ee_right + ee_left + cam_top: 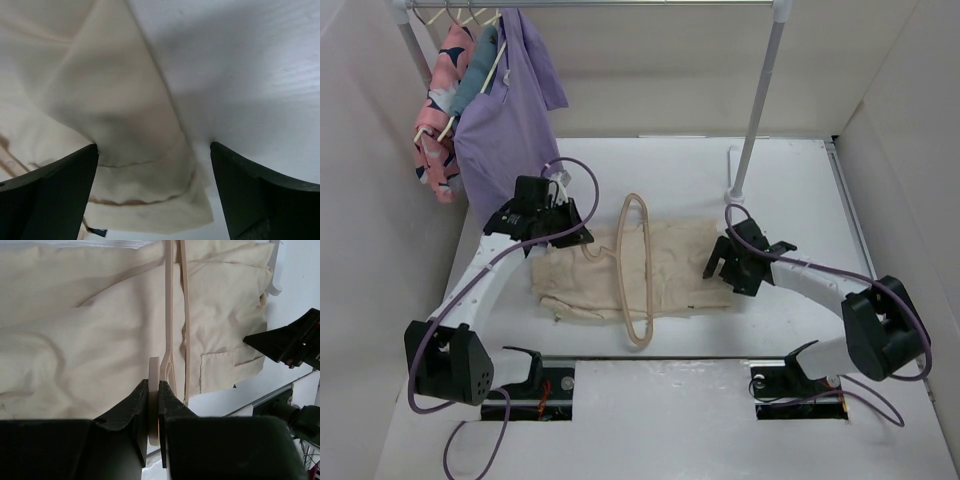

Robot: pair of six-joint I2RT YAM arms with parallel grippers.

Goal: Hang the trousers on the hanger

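Trousers (682, 265) cream, wrinkled, beneath pale hanger (638, 344)

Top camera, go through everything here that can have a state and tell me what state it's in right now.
trousers, folded flat on the table, wrinkled, not hung.
hanger, across the trousers, one end gripped by the left fingers.
left fingers, shut on the hanger.
right fingers, open, straddling a trouser corner.
purple shirt, hung on the rail.
pink garment, hung on the rail.
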